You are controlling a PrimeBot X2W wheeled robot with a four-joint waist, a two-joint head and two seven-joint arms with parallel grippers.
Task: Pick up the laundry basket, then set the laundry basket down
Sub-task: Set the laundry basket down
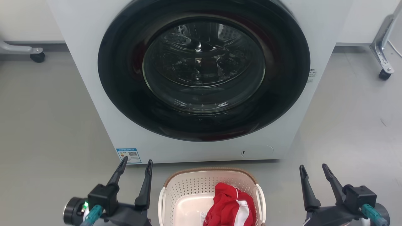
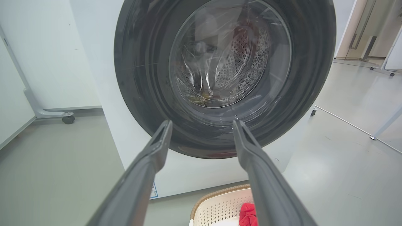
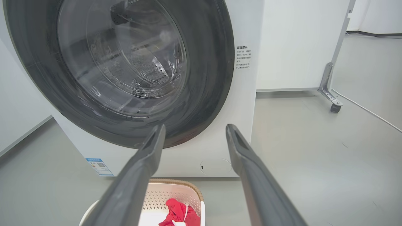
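The laundry basket [image 1: 188,188], cream-white with perforated walls and a brown rim, stands on the floor just in front of the washer, at the bottom middle of the head view. A red and white garment [image 1: 229,205] lies inside it. The basket's rim also shows in the left wrist view [image 2: 216,205] and the right wrist view [image 3: 176,191]. My left gripper [image 1: 136,163] hangs open to the basket's left, apart from it. My right gripper [image 1: 313,168] is open on the basket's right, also clear of it. Nothing sits between either pair of fingers.
A white front-load washer [image 1: 103,103] with its round dark door [image 1: 204,69] shut rises right behind the basket. Wheeled metal frame feet stand at the far left [image 1: 37,56] and far right [image 1: 384,73]. Grey floor [image 1: 47,131] spreads on both sides.
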